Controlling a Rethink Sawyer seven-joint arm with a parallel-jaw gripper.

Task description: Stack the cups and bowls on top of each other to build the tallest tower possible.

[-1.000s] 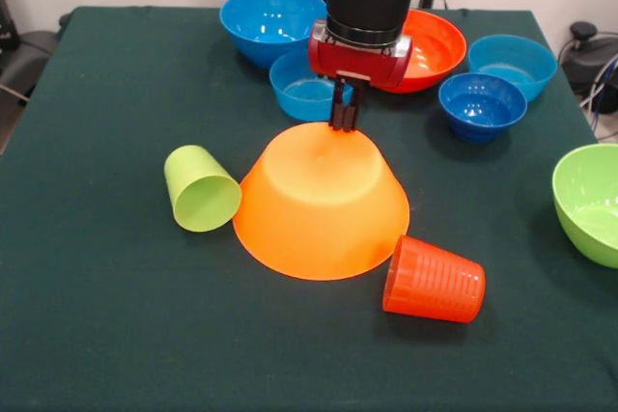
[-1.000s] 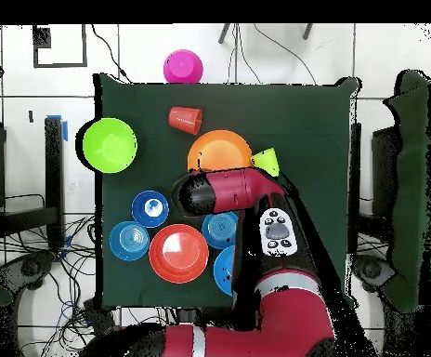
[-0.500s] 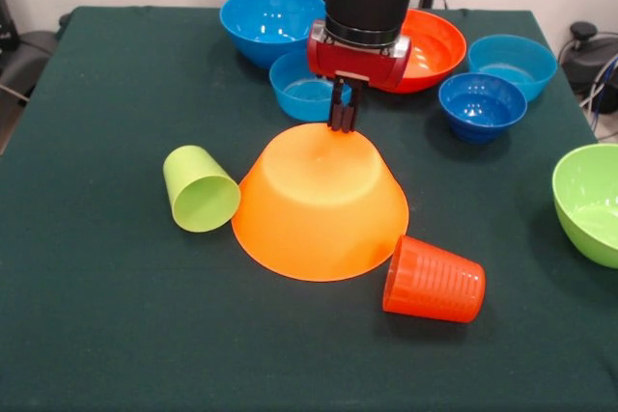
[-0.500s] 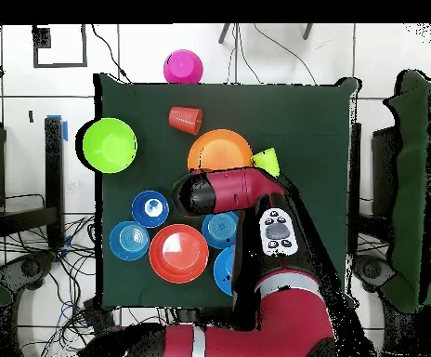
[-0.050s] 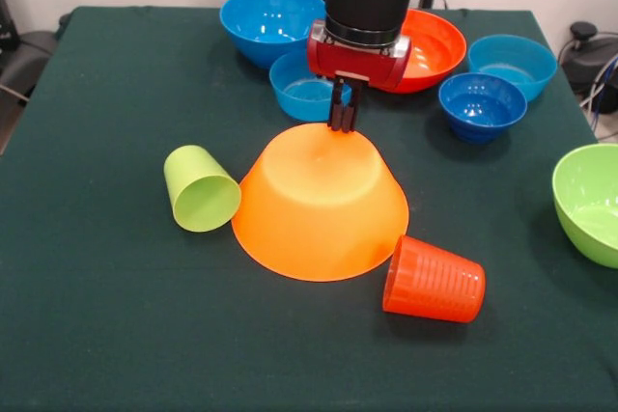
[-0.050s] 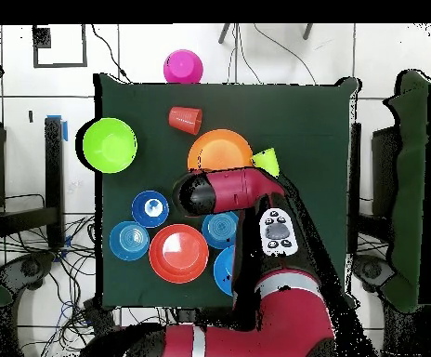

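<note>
At centre of surface (image 5: 97,335): large light-orange bowl (image 5: 321,202) sitting inverted, nothing stacked on it yet
Gripper (image 5: 344,123): hovering at bowl's far edge, jaws looking closed, empty
Cups: lime (image 5: 200,188) and orange (image 5: 435,282) lying sideways beside bowl
Remaining: everything (other bowls waiting behind)

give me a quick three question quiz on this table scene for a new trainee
1. True or false: the large light-orange bowl sits upside down on the table.
2. How do the lime green cup and the ribbed orange cup lie?
A. both upright
B. both on their sides
C. one stacked in the other
3. Fill in: the hand is over the far edge of the ____ bowl's upturned bottom.

Key
1. True.
2. B; one lies at each side of the large bowl.
3. Light-orange; the fingers look closed together, holding nothing.
</note>
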